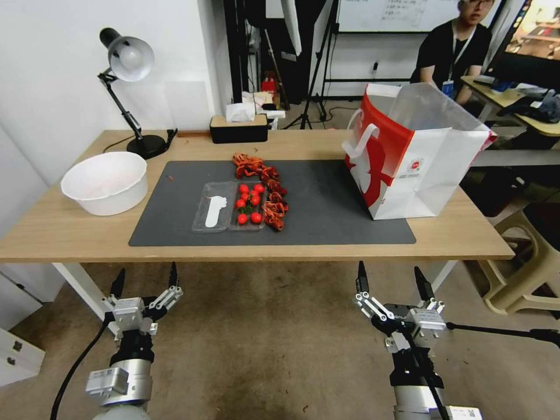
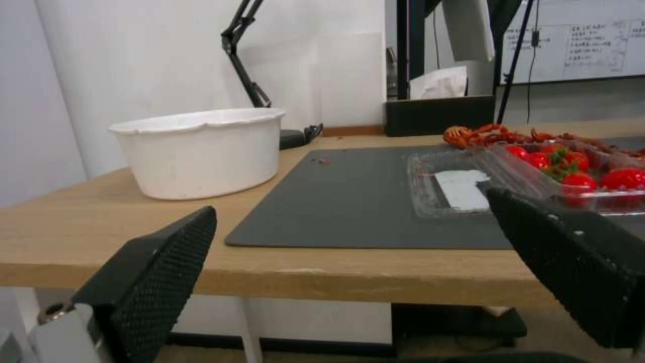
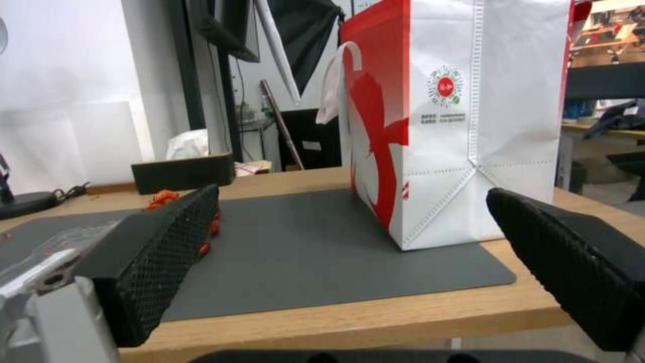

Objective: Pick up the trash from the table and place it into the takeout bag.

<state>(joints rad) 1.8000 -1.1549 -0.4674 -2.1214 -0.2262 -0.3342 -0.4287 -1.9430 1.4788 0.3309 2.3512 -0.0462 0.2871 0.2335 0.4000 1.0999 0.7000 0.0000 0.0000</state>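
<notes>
On the table [image 1: 70, 233], a dark grey mat [image 1: 326, 210] carries the trash: an open clear plastic box [image 1: 219, 216] holding red cherry tomatoes [image 1: 249, 204], and a row of red crayfish shells [image 1: 265, 186] beside it. The white and red takeout bag [image 1: 420, 169] stands open at the mat's right end. My left gripper [image 1: 146, 279] is open in front of the table's front edge, facing the plastic box [image 2: 457, 186]. Also in front of that edge, my right gripper [image 1: 391, 280] is open and faces the takeout bag [image 3: 470, 126]. Neither holds anything.
A white tub [image 1: 105, 182] sits on the table's left end. A desk lamp [image 1: 129, 64] and a black tissue box [image 1: 239, 128] stand along the back edge. A beige stool [image 1: 525, 262] is on the floor to the right.
</notes>
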